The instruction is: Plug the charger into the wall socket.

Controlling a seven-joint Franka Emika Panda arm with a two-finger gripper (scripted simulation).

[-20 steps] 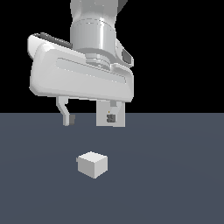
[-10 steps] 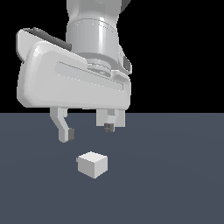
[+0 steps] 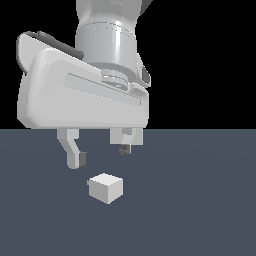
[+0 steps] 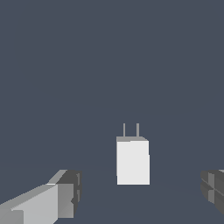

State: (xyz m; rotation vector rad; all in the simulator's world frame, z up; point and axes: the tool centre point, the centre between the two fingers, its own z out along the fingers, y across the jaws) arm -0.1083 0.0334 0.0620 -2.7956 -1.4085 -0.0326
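The charger [image 3: 106, 188] is a small white-grey cube lying on the dark grey floor. In the wrist view the charger [image 4: 133, 162] shows two thin prongs on one end. My gripper [image 3: 100, 155] is open and empty, hanging just above the charger, with its fingertips [image 3: 76, 161] clear of it. In the wrist view the charger lies between the two fingers [image 4: 65, 199], nearer the middle of the gap. The wall socket is partly hidden behind the gripper in the exterior view.
The dark grey floor [image 3: 200, 210] spreads flat around the charger, with a black background behind it. Nothing else shows.
The gripper has come lower and nearer to the charger, looming larger in the exterior view. The charger has not moved.
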